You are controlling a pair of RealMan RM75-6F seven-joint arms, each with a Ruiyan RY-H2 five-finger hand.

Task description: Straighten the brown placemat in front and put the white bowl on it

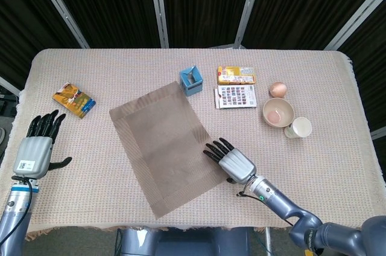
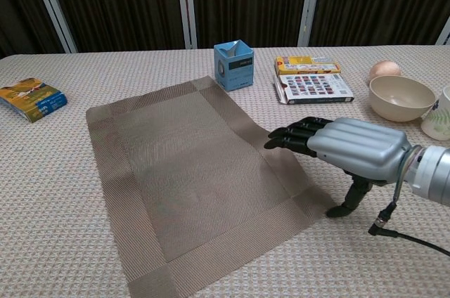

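- My right hand [image 2: 344,149] lies flat, palm down, fingers [image 2: 292,136] stretched out and grasping nothing; the fingertips sit on the near right edge of the brown placemat [image 1: 166,147].
- My left hand [image 1: 37,147] hovers far out past the other side of the mat, fingers spread and upright, empty, well apart from everything.
- The placemat spreads away from my right fingertips, skewed on the tabletop [image 1: 338,87], with one corner reaching up toward a blue box [image 1: 191,81].
- The white bowl [image 1: 278,112] sits beyond my right hand and off to its outer side, well clear of the mat, with a small cup [image 1: 300,127] touching or just beside it and an egg-like object [image 1: 277,89] behind.
- To do this step well, I judge I should press lightly through the fingertips and sweep, so the mat pivots without bunching; too much weight may drag the tablecloth weave along.
- I would watch the mat's far corner by the blue box so it does not shove it.
- I cannot tell from either view how firmly the fingertips press.
- The thumb under my right hand is mostly hidden; the chest view does not show my left hand at all.
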